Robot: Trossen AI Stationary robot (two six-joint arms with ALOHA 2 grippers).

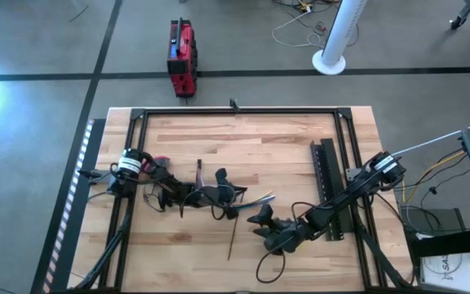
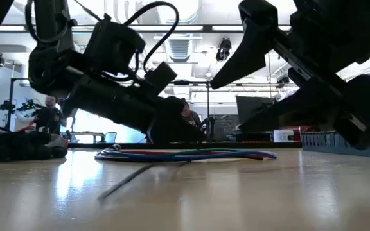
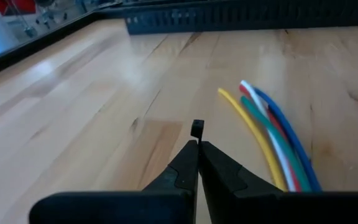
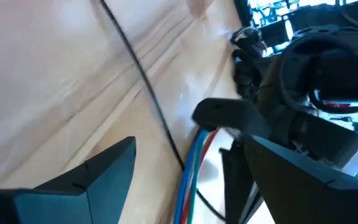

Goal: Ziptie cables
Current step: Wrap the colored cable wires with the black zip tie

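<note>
Centrally on the wooden table (image 1: pixel 284 131) lay the cables (image 1: pixel 255 198), their coloured loose ends fanned toward the long black perforated bar (image 1: pixel 326 186). Beside them, on the side away from the bar, sat the left gripper (image 1: pixel 233 211), its fingers (image 3: pixel 188 163) pressed together and pinching the ziptie (image 1: pixel 232 235) at its small square head, the thin strip trailing across the boards. Just beyond the cables, nearer the bar, hung the right gripper (image 1: pixel 258 225) with fingers spread wide, holding nothing.
</note>
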